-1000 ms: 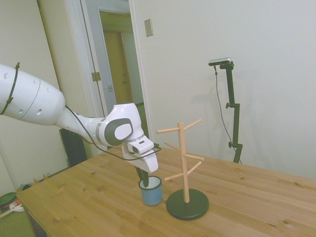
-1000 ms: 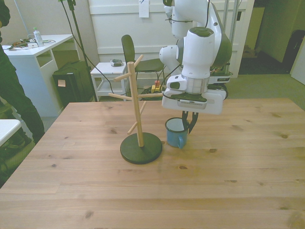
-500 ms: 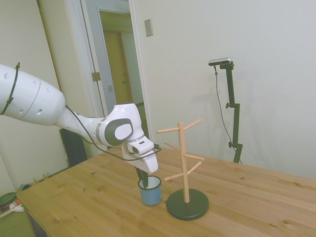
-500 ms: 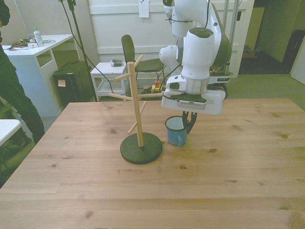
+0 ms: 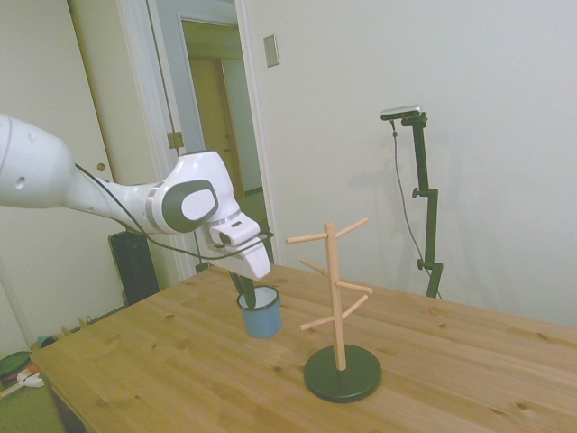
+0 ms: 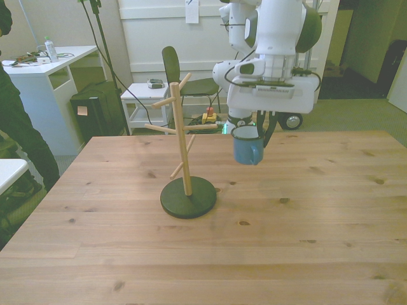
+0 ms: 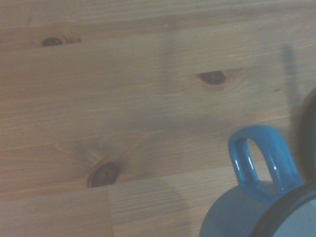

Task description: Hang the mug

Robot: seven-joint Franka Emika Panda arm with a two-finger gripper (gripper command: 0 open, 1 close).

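Mug [image 5: 260, 315] is held by its rim below the closed pincer [image 5: 245, 295], clear of the worktop [image 5: 162, 361]; judged light, rigid, possibly slippery.

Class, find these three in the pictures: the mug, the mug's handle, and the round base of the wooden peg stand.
mug [image 6: 246, 150], front view, on its blue outer wall.
mug's handle [image 7: 260, 160], wrist view, on the blue loop.
stand's base [image 5: 343, 376], side view, on the dark round disc.
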